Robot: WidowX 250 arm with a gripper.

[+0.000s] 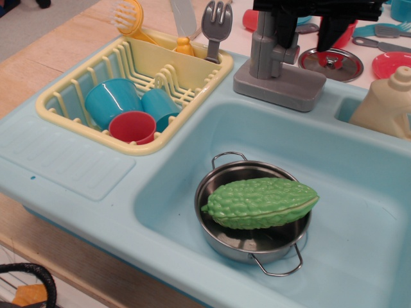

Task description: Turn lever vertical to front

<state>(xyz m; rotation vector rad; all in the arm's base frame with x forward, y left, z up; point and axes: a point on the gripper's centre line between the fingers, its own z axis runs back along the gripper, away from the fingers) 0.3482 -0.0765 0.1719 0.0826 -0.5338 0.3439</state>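
A black robot claw (307,29) reaches down from the top edge of the view at the far right, its body cut off by the frame. Its two dark fingers (284,25) hang spread apart: the left one overlaps the top of the upright grey toy tap (266,54), the right one hangs over a round metal lid (331,64). The claw is released, gripping nothing that can be seen. The lever (290,50) is a small grey stub on the tap's right side, just below the left finger; whether they touch cannot be told. The tap stands on a flat grey base (279,86) at the far rim of a light blue toy sink (186,160). In the basin, a steel pan (252,215) holds a bumpy green gourd (260,203). To the left, a yellow dish rack (131,86) holds two blue cups and a red cup (132,126), with a grey fork (217,25) standing at its far corner. A cream bottle (388,102) stands at the right edge. The sink sits on a wooden counter (38,64).
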